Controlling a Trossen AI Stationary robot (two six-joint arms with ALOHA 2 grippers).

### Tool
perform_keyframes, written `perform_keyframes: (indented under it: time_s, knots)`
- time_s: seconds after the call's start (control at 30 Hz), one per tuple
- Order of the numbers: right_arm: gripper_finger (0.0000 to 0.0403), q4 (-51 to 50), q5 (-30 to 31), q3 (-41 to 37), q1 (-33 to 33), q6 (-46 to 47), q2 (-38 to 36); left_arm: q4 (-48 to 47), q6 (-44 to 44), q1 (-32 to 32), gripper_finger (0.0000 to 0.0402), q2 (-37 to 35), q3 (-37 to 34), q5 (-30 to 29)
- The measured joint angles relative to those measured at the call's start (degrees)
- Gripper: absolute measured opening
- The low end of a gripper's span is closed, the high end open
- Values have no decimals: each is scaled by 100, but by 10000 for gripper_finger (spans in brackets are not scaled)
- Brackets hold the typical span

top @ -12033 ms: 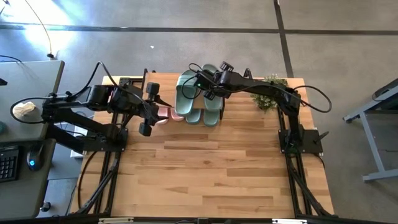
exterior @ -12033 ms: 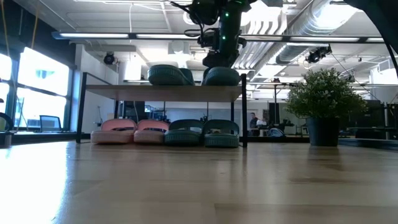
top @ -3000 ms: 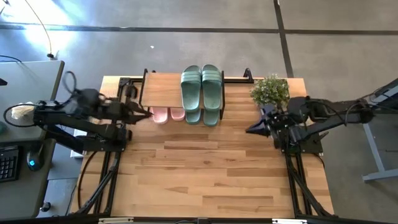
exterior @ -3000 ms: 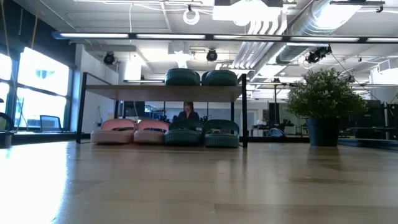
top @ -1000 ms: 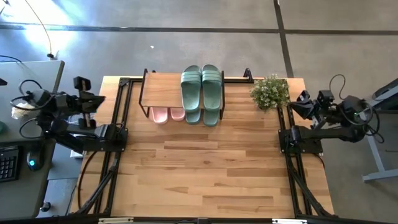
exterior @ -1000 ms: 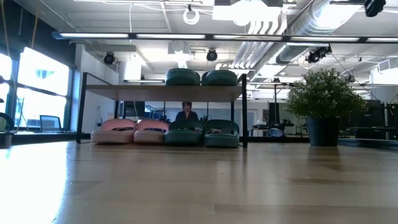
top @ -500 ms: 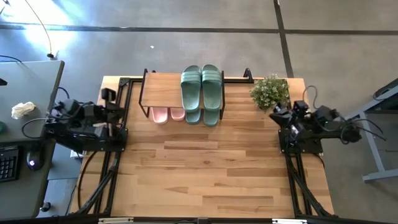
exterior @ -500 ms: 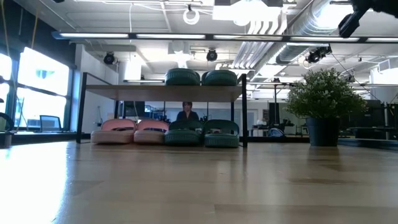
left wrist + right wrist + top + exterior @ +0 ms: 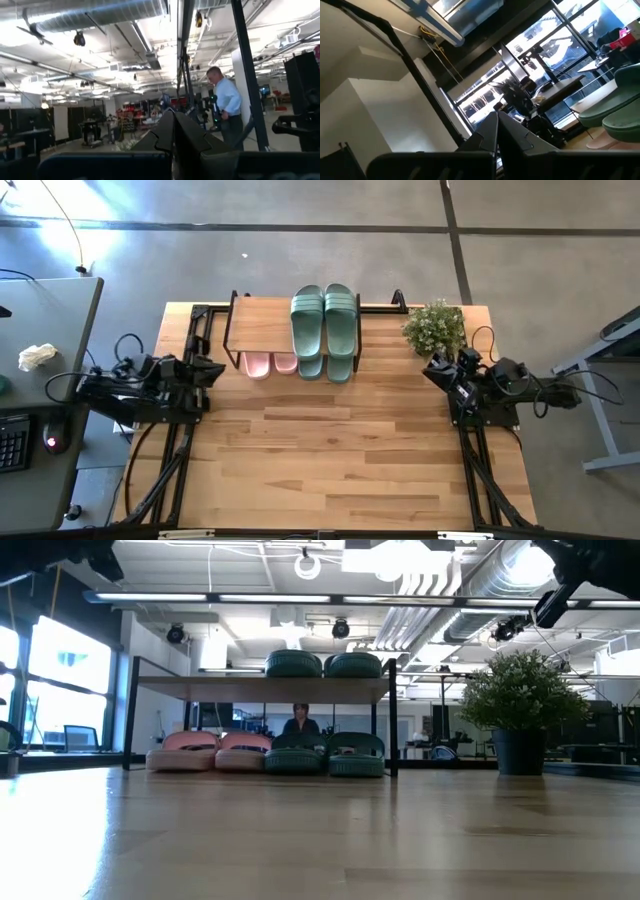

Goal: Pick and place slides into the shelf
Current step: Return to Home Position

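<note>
The shelf stands at the table's far edge. One dark green pair of slides rests sole-down on its plank top. Under the plank, a light pink pair and another dark green pair sit on the table, heels toward the near edge. My left gripper is shut with nothing in it at the table's left edge, left of the shelf. My right gripper is shut with nothing in it at the right edge, near the plant. Both wrist views show fingertips pressed together.
A potted plant stands at the far right, right of the shelf. A person shows in the room behind the shelf, another person in the left wrist view. A desk lies left of the table. Bare tabletop spreads before the shelf.
Both arms have drawn in over their bases. My left gripper has swung from beyond the table's left edge toward the shelf. My right gripper has come down and toward the table's left, ending beside the plant. Both stayed shut. The slides have not moved.
</note>
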Motion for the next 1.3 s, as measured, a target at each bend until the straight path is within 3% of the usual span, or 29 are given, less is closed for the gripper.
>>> perform_keyframes:
  time_s: [0.43, 0.7, 0.93, 1.03, 1.3]
  knots:
    - [0, -100, -9, -52, 0, 84, 0, 529, -552, 0, 5, 1, -767, 149]
    - [0, -769, -114, -52, 0, -773, 0, -159, -502, -1, 5, 0, -767, 378]
    - [0, -1392, -166, -52, 0, -2796, 0, -1736, -476, -2, 5, 2, -767, 378]
    - [0, -1632, -75, -52, 2, -3460, 0, -1738, -461, -2, 5, 49, -763, 390]
    - [0, -2777, 835, -52, 2, -3506, 2, -1745, -463, -2, 5, 61, -763, 306]
